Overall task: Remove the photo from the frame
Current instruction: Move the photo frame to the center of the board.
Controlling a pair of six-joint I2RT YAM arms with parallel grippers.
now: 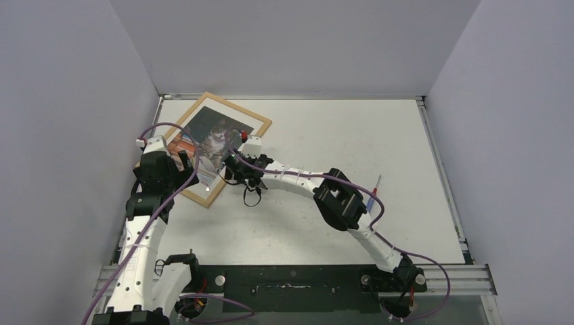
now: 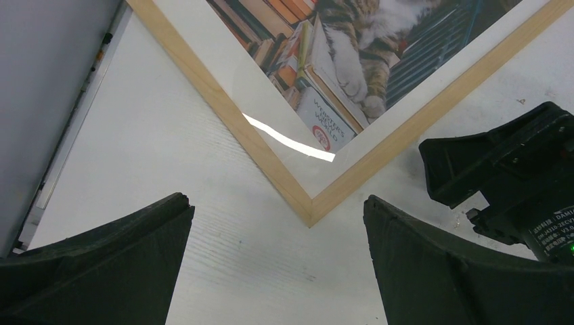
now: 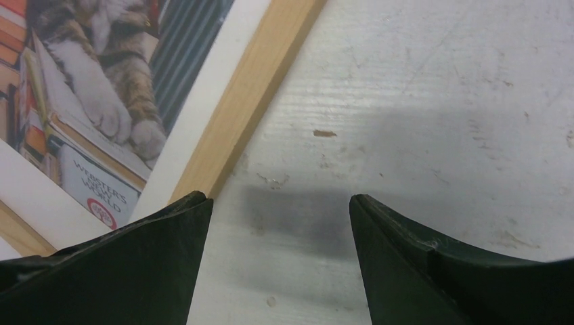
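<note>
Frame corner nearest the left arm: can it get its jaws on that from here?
Probably yes. The left arm holds its jaws open high above the table, short of the frame corner; the right arm sits off to the side.

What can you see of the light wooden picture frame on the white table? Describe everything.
The rectangular frame of thin, pale bare-looking wooden moulding lies flat and face up on the white table, turned diagonally near the back left corner. The visible mitred corner is tight. It holds a photo of a tabby cat on books with a white border; a glare streak suggests glazing. The open left gripper hangs high above the table, short of its nearest corner, the open right gripper beside its near right edge; neither visibly touches it.
</note>
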